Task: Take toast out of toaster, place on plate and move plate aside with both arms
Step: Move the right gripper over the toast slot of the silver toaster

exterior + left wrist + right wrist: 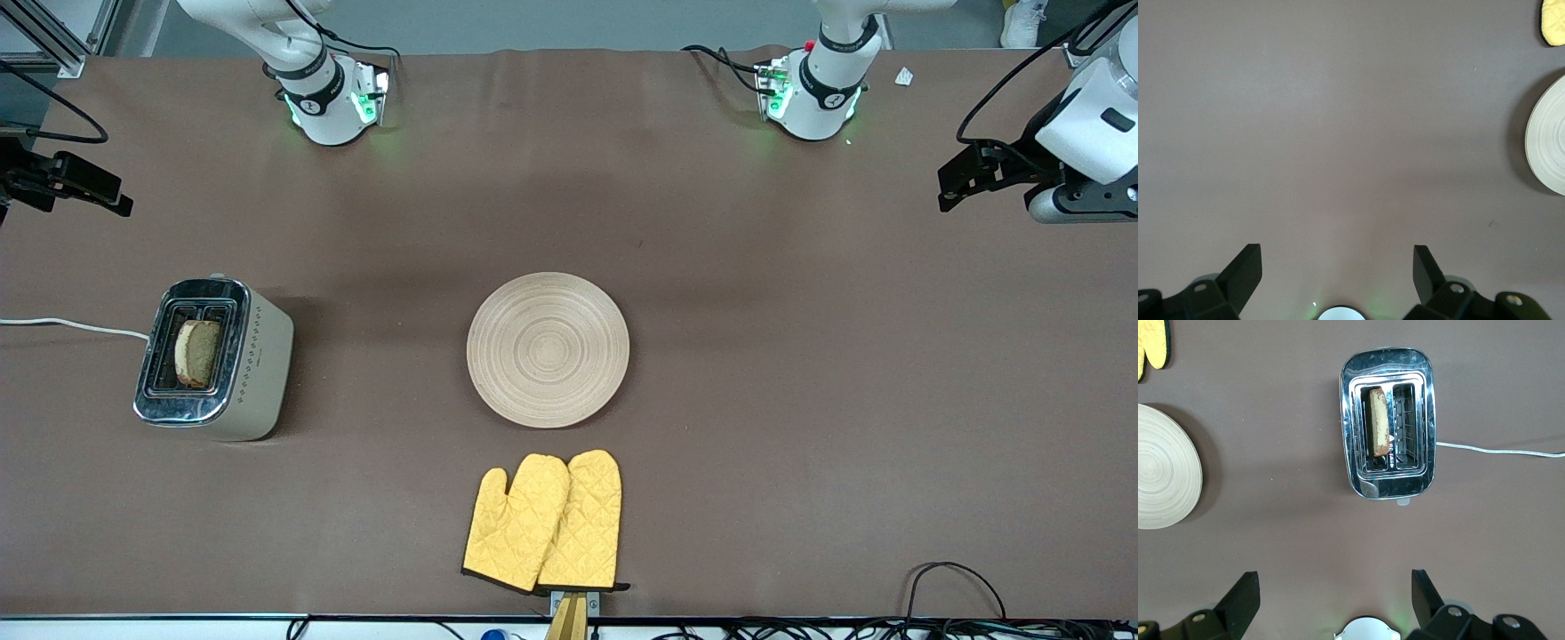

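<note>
The toast [197, 353] stands upright in one slot of a silver toaster [267, 356] toward the right arm's end of the table. In the right wrist view the toast [1378, 422] shows edge-on in the toaster [1388, 490]. The round beige plate [548, 349] lies bare at mid-table. My right gripper [114, 201] hangs open and empty over the table's end, above the bare cloth beside the toaster [1335, 590]. Open and empty too, my left gripper [948, 190] is over the other end of the table, with only cloth under it [1338, 267] and the plate [1548, 137] off to one side.
Two yellow quilted oven mitts [544, 520] lie side by side, nearer to the front camera than the plate. A white cord [71, 325] runs from the toaster off the table's end. Brown cloth covers the table. Both arm bases [333, 102] [813, 93] stand along the back edge.
</note>
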